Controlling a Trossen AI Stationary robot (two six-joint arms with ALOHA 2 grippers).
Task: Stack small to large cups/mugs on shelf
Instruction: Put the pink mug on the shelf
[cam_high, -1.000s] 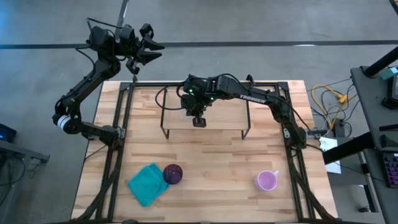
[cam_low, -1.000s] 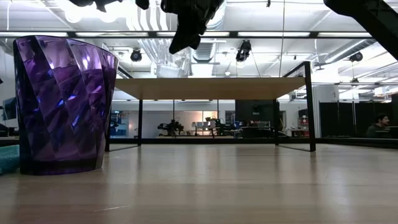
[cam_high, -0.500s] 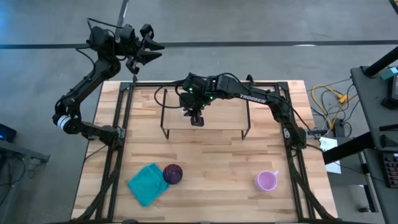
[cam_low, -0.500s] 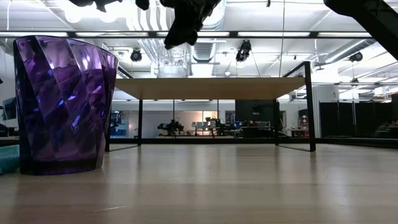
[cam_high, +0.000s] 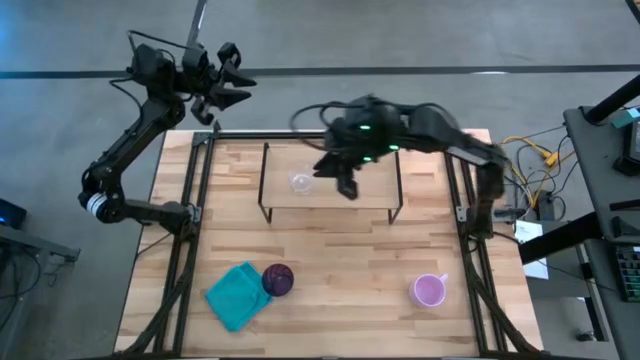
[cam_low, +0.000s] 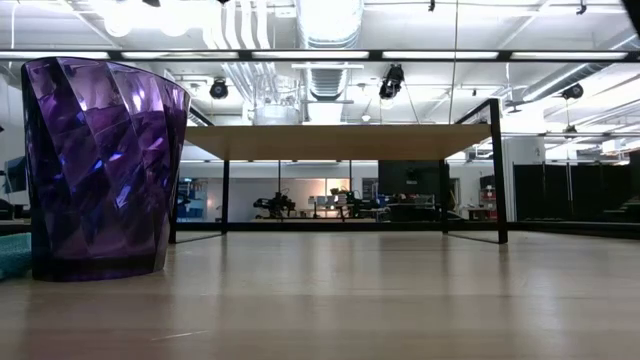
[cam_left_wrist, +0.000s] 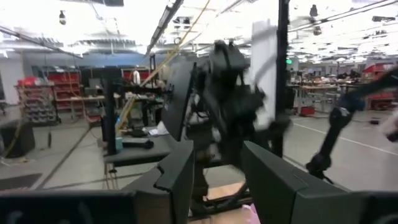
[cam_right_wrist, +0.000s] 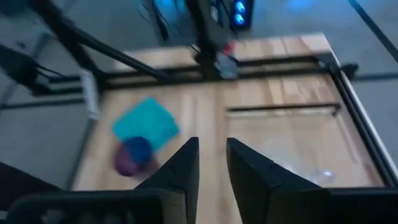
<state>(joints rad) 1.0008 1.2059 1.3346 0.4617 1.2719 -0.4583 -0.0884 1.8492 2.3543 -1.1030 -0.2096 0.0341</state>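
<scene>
The small clear glass (cam_high: 300, 182) stands upright on the light-wood shelf (cam_high: 283, 202), toward its left half. My right gripper (cam_high: 346, 186) is nearly closed above the shelf, just right of the glass, touching nothing. The dark purple cup (cam_high: 279, 279) stands on the tabletop near the near edge and looms large in the low view (cam_low: 100, 165). The pink mug (cam_high: 429, 290) stands near the near right corner. My left gripper (cam_high: 226, 90) is open, raised beyond the table's far left corner.
A teal cloth (cam_high: 236, 294) lies against the purple cup's left side. The shelf's thin black wire legs (cam_low: 224, 195) stand on the table's far half. Bare tabletop (cam_high: 350, 270) lies between the cup and the mug. Black frame rails run along both table sides.
My right gripper was low over the shelf's middle, over the spot where the glass now stands. It has risen and swung toward the table's right, leaving the clear glass standing alone on the shelf. In the low view it has gone up out of the picture.
</scene>
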